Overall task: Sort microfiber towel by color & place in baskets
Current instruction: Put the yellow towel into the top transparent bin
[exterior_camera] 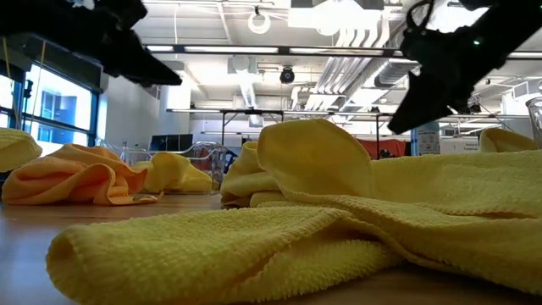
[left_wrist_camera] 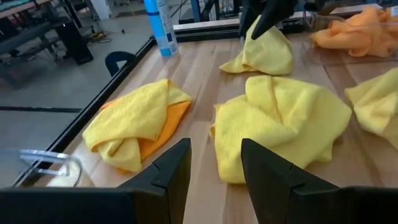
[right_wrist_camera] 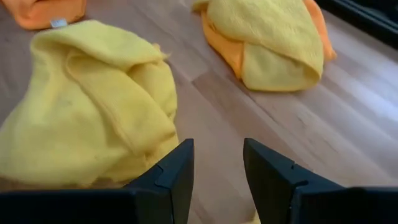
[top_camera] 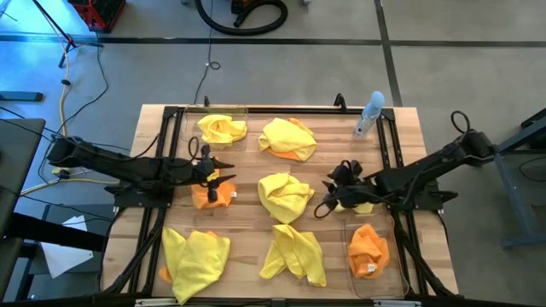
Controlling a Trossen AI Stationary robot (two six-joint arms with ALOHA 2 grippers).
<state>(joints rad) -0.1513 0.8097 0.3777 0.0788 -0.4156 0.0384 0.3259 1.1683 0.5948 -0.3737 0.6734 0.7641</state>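
Yellow and orange microfiber towels lie over the wooden table. My left gripper (top_camera: 224, 170) (left_wrist_camera: 214, 168) is open, hovering just beyond an orange towel (top_camera: 213, 196) (exterior_camera: 76, 182). My right gripper (top_camera: 327, 194) (right_wrist_camera: 214, 174) is open too, pointing at the middle yellow towel (top_camera: 284, 194) (right_wrist_camera: 93, 106) (left_wrist_camera: 280, 118). Another yellow towel (top_camera: 358, 205) (left_wrist_camera: 261, 53) lies bunched under its wrist. A clear basket (top_camera: 189, 119) at the far left holds a yellow towel (top_camera: 222, 129). The clear basket (top_camera: 348, 256) at the near right holds an orange towel (top_camera: 368, 250) (left_wrist_camera: 354, 31).
A yellow towel folded over an orange one (top_camera: 288, 138) (left_wrist_camera: 137, 124) (right_wrist_camera: 273, 43) lies toward the far edge. Two more yellow towels (top_camera: 194, 258) (top_camera: 294, 253) lie near the front edge. A pale blue spray bottle (top_camera: 368, 115) (left_wrist_camera: 158, 25) stands at the far right. Black frame rails (top_camera: 158, 230) border both sides.
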